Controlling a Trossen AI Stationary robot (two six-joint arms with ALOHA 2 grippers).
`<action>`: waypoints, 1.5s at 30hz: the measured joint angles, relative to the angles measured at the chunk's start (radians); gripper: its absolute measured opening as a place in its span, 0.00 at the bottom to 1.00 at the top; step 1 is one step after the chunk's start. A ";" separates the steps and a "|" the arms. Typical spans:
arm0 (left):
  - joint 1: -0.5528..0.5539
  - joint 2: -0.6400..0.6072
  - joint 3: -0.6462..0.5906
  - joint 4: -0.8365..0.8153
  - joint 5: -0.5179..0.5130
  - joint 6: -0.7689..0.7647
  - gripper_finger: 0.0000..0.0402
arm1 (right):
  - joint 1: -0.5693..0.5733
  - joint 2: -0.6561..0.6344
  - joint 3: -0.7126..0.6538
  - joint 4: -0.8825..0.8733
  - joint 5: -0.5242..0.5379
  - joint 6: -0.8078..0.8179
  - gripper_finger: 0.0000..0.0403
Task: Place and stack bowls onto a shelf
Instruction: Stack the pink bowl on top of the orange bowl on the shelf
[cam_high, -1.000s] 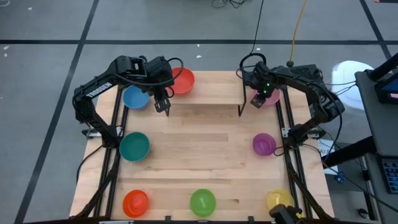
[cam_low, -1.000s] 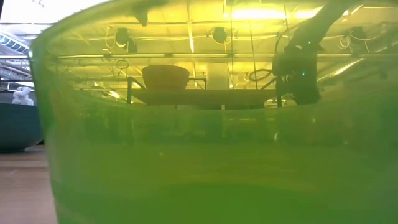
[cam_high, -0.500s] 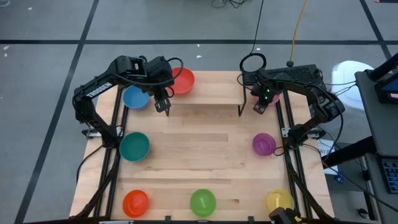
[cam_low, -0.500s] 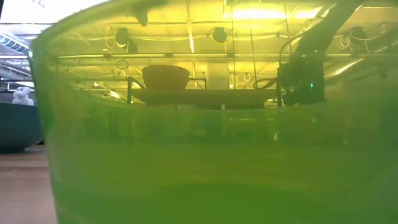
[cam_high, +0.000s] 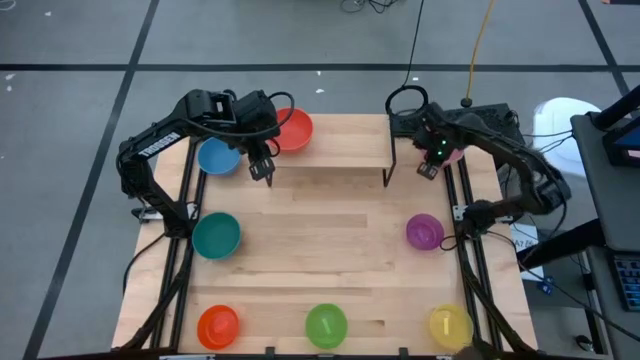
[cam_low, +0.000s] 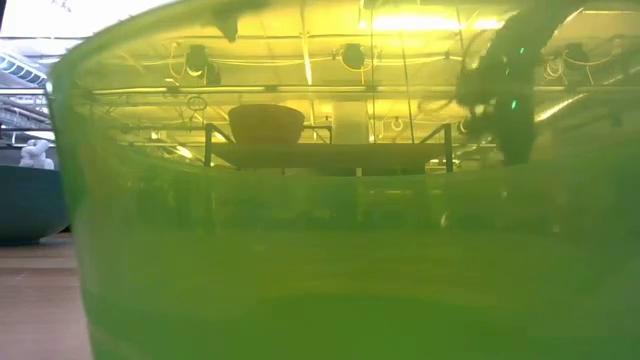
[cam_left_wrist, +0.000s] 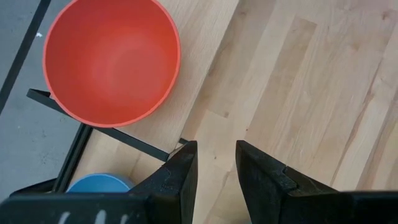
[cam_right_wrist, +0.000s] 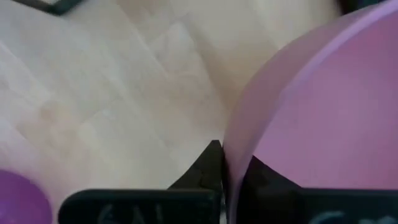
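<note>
The shelf (cam_high: 335, 140) stands at the table's far middle, and the red bowl (cam_high: 293, 131) rests by its base on the shelf's left end. My left gripper (cam_high: 262, 173) hangs open over the table by the shelf's left front corner, between the red bowl (cam_left_wrist: 112, 59) and the blue bowl (cam_high: 217, 157). My right gripper (cam_high: 433, 162) is just right of the shelf, shut on the pink bowl (cam_high: 456, 152), which the arm mostly hides. The teal (cam_high: 216, 236), purple (cam_high: 424, 231), orange (cam_high: 218, 325), green (cam_high: 326, 325) and yellow (cam_high: 448, 323) bowls sit on the table. My right gripper pinches the pink bowl's rim (cam_right_wrist: 231, 149) on the side nearest the shelf. One finger (cam_right_wrist: 211, 163) is outside the wall and the other (cam_right_wrist: 255, 177) inside. The fingers come from above, pointing down. Whether the bowl's base is still on the table, I cannot tell.
The green bowl (cam_low: 320, 250) stands right against the low camera and fills its view. The shelf's black legs (cam_high: 389, 165) stand close to my right gripper. The shelf board right of the red bowl is bare wood. Black arm frames run along both table sides.
My right gripper has moved a short way toward the table's right edge, away from the shelf's right legs, and has shut on the pink bowl's rim. In the low view it now stands slightly higher.
</note>
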 joint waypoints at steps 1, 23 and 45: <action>0.000 0.000 0.000 0.000 0.000 0.000 0.29 | 0.000 -0.026 0.019 -0.024 0.019 -0.003 0.00; 0.006 -0.079 -0.001 0.009 -0.134 0.009 0.29 | 0.236 0.002 0.714 -0.269 0.094 0.052 0.00; 0.006 -0.264 0.000 0.046 -0.193 -0.057 0.29 | 0.565 0.529 1.286 -0.123 0.044 0.023 0.00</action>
